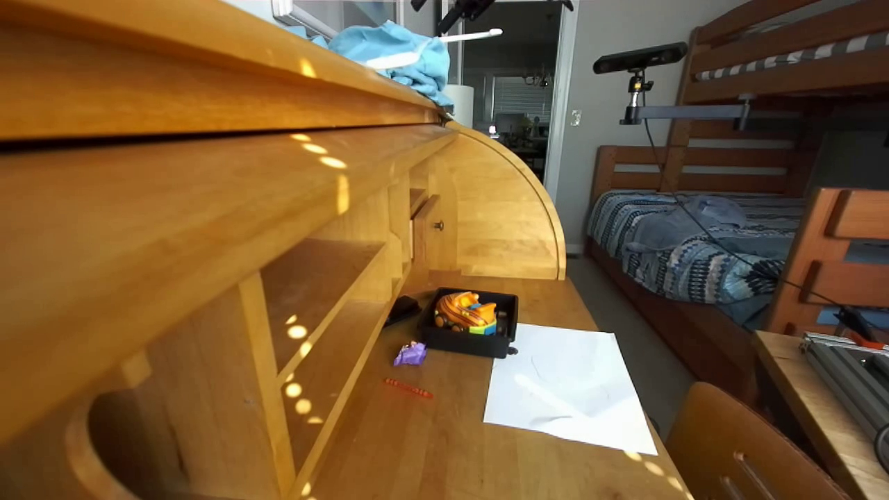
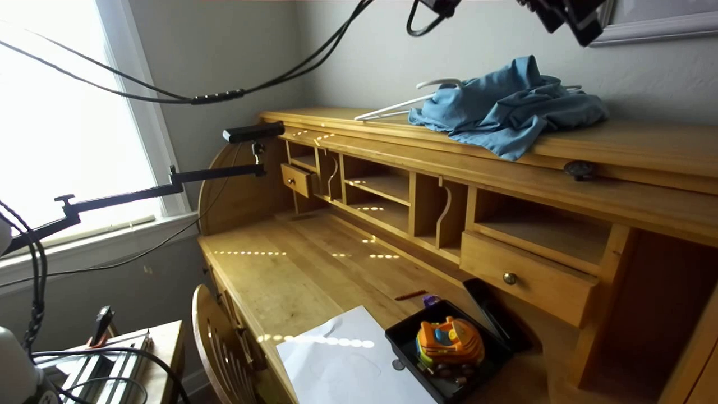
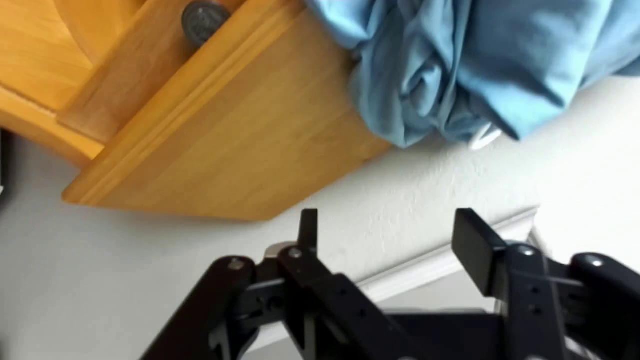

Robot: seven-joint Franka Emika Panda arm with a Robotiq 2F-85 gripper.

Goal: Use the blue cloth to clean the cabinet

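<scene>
window blown out white, sun flecks dotting the desk, dim doorway, wrist view slightly soft

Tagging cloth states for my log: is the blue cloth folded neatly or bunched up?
Bunched up: the blue cloth lies in a crumpled heap atop the cabinet, part hanging down its front.

The blue cloth looks matt, the wooden cabinet smooth.

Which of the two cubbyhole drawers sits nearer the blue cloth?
The drawer nearest the black tray; the other drawer is farther from the blue cloth, toward the window.
</scene>
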